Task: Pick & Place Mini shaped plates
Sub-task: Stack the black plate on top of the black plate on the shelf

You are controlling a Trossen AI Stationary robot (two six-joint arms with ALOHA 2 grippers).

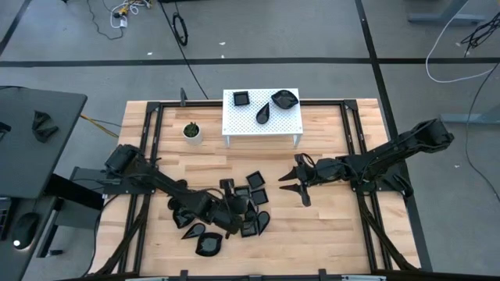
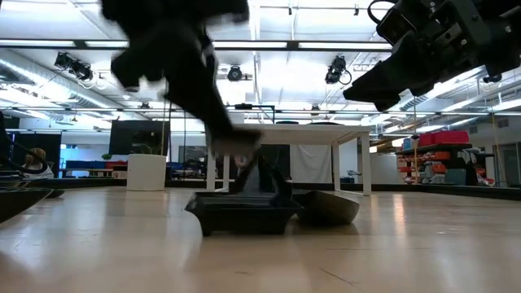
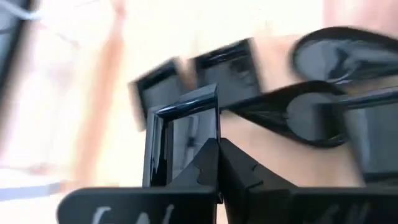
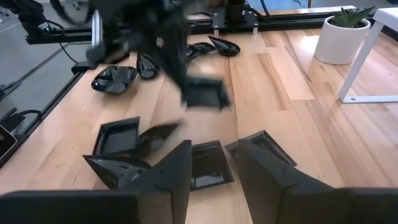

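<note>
Over the pile | left pincer (image 3: 217,146) clamps a square plate's (image 3: 186,124) rim (wrist view only) | right pincer (image 1: 295,181) agape, empty

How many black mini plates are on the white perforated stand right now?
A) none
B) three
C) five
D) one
B: the high view shows three on the white perforated stand: a square plate, a slim teardrop plate and a rounded leaf-shaped plate.
</note>
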